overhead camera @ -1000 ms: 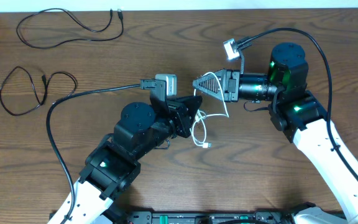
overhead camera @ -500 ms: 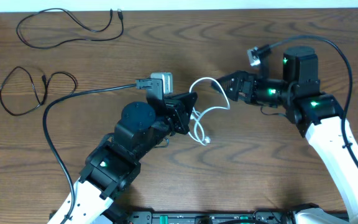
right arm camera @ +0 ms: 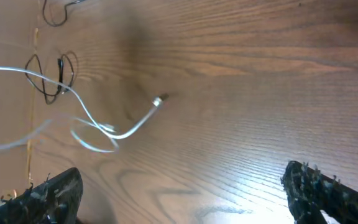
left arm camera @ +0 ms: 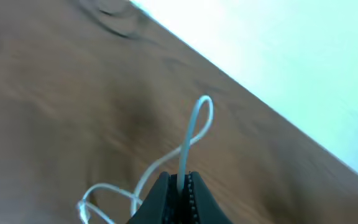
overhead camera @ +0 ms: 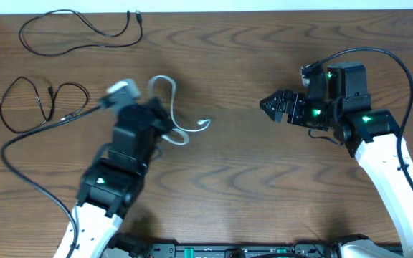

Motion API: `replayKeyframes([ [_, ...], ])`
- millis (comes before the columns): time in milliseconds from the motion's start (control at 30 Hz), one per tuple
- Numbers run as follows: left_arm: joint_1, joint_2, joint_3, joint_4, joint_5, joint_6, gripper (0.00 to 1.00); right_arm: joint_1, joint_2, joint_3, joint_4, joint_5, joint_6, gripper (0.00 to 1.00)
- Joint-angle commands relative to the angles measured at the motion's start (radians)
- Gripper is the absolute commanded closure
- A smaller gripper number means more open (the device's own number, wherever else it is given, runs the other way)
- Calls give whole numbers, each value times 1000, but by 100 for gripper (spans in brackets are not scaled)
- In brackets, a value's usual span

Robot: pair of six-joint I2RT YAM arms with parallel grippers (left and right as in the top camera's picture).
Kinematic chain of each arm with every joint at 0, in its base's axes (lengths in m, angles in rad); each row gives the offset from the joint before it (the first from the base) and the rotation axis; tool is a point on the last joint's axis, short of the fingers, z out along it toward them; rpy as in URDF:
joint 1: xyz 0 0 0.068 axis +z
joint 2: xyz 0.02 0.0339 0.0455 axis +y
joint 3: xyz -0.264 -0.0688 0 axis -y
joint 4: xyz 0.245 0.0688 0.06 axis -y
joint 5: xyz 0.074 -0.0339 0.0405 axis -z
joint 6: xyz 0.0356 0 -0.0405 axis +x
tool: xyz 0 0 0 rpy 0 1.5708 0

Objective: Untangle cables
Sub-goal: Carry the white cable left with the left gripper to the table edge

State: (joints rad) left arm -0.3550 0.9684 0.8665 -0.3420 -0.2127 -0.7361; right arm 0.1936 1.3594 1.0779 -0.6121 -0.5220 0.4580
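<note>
Far left on counter: upper black cable and lower black cable lie apart. Left hand pinches white cable, loops dangling close by; a low swing risks tangling them. Right hand spread, empty.

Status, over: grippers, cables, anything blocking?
Left gripper shut on white cable. Right gripper open, empty. Black cable far left, second black cable top left, both separate. No obstruction seen.
</note>
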Motion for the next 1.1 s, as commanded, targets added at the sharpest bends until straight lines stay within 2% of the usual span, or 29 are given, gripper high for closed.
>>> replayKeyframes([
  [0,156,-2,16,-31,-35,-23,93,-5,-9,5,-2,8,-30,1],
  [433,599,16,16,-152,-36,-21,93,-5,-9,5,-2,19,-29,1],
  [667,862,133,16,-146,-88,-31,93,-5,-9,5,-13,19,-29,1],
  [733,921,183,16,-141,-122,-68,93,-5,-9,5,-13,19,-29,1],
  [967,1023,261,16,-87,-219,-77,93,-5,-9,5,-16,19,-29,1],
  [1067,1042,259,21,-10,-296,-9,93,-5,-9,5,-16,19,-30,1],
])
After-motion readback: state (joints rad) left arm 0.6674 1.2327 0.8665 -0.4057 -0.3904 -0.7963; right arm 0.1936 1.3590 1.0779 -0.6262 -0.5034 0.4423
